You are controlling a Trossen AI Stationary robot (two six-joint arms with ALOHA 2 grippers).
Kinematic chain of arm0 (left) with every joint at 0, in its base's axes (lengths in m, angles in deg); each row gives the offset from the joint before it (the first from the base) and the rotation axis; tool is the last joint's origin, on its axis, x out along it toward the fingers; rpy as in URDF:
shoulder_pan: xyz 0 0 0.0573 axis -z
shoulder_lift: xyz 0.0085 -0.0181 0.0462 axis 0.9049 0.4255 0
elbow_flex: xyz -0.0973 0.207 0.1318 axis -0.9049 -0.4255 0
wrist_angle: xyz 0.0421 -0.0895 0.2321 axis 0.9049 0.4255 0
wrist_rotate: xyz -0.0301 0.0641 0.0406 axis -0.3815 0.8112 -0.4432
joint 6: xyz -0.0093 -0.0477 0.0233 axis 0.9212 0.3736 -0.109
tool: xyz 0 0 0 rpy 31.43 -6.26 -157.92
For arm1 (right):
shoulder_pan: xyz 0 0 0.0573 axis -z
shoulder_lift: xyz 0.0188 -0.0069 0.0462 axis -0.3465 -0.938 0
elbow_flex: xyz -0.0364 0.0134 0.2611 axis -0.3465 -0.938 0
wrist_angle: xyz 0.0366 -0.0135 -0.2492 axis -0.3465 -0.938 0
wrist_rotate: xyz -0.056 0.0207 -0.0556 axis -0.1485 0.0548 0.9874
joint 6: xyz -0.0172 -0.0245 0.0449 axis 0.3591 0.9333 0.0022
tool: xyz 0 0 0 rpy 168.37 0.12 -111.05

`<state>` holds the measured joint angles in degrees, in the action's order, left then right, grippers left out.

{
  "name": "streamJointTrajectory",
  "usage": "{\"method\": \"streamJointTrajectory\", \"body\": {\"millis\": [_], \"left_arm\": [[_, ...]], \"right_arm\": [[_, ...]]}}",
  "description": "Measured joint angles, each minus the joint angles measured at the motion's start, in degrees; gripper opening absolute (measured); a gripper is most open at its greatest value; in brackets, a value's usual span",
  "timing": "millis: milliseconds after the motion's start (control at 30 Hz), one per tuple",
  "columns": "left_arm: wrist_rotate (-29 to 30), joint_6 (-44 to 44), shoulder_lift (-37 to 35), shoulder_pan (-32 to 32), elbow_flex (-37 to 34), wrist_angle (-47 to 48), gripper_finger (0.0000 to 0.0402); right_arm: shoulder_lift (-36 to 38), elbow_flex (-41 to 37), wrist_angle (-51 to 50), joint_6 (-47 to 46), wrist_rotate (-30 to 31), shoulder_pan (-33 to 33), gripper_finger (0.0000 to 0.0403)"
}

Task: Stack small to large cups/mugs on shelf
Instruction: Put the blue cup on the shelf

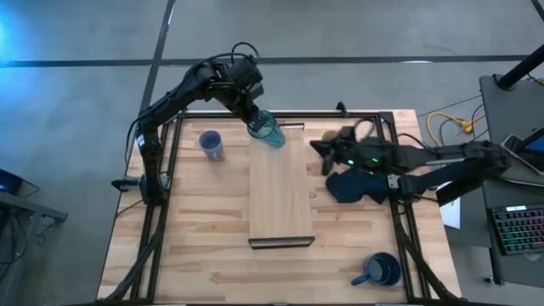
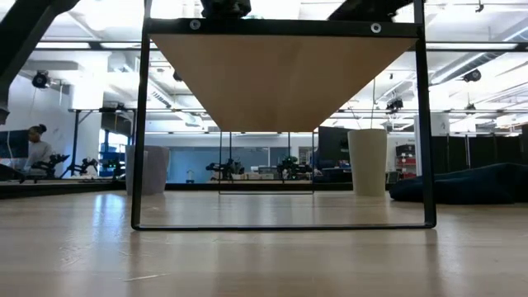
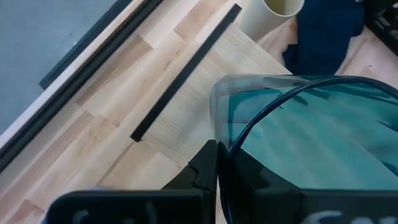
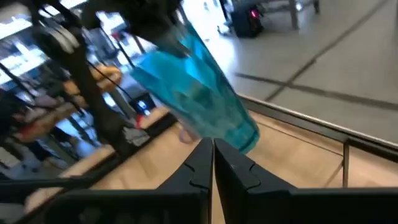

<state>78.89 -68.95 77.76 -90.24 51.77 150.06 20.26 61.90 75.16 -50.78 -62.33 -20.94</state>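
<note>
My left gripper (image 1: 255,119) is shut on the teal ribbed glass (image 1: 269,133) above the far end of the light-wood shelf (image 1: 280,195). The glass also shows in the right wrist view (image 4: 199,93). My right gripper (image 1: 319,153) is shut and empty, just right of the shelf's far part. The pale blue-grey mug (image 1: 211,143) stands on the tabletop left of the shelf. The tan cup (image 2: 368,161) stands at the far right, partly hidden behind my right arm in the high view. The dark blue handled mug (image 1: 379,270) stands at the near right. My left gripper holds the teal glass by its wall at the rim (image 3: 219,124), one finger inside the glass and one outside. The fingers come from the far left, slanting down. The glass is lifted clear of the shelf and tilted, its base (image 4: 245,134) lower than its mouth.
A dark navy cloth (image 1: 357,185) lies on the tabletop right of the shelf, under my right arm. A black metal frame (image 2: 142,124) carries the shelf above the slatted tabletop (image 1: 204,246). Beyond the table are a desk with cables and a keyboard (image 1: 518,229).
</note>
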Motion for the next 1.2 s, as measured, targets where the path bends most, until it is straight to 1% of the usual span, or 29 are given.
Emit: {"method": "streamJointTrajectory", "body": {"millis": [200, 267, 400, 567, 667, 867, 1067, 1200], "left_arm": [[-0.28, 0.03, -0.04, 0.78, -0.07, -0.05, 0.0000], [-0.29, 0.04, -0.04, 0.87, -0.04, -0.05, 0.0000], [-0.25, 0.00, -0.04, 0.91, -0.12, -0.14, 0.0000], [-0.27, -0.22, -0.05, 0.91, -0.15, -0.33, 0.0000], [-0.25, -0.46, -0.05, 0.91, -0.22, -0.33, 0.0000], [-0.24, -1.45, 1.60, 0.96, -0.24, 0.96, 0.0000], [-0.76, -3.89, 1.86, 1.48, -0.14, 0.72, 0.0000], [-0.97, -4.28, 1.71, 1.48, -0.02, -0.44, 0.0000]], "right_arm": [[-7.60, 6.85, -3.05, 0.74, -8.61, 6.77, 0.0008], [-9.66, 8.75, -5.54, 1.91, -9.53, 8.46, 0.0008], [-13.53, 13.13, -12.10, 4.57, -13.29, 11.63, 0.0008], [-18.80, 17.42, -16.05, 8.43, -17.43, 13.44, 0.0008], [-21.50, 20.52, -17.71, 10.19, -22.15, 14.07, 0.0008], [-26.18, 22.75, -19.60, 11.45, -22.33, 14.16, 0.0008], [-25.85, 22.54, -20.59, 11.23, -21.54, 14.12, 0.0008], [-24.28, 22.65, -21.71, 11.23, -21.26, 14.74, 0.0008]]}}
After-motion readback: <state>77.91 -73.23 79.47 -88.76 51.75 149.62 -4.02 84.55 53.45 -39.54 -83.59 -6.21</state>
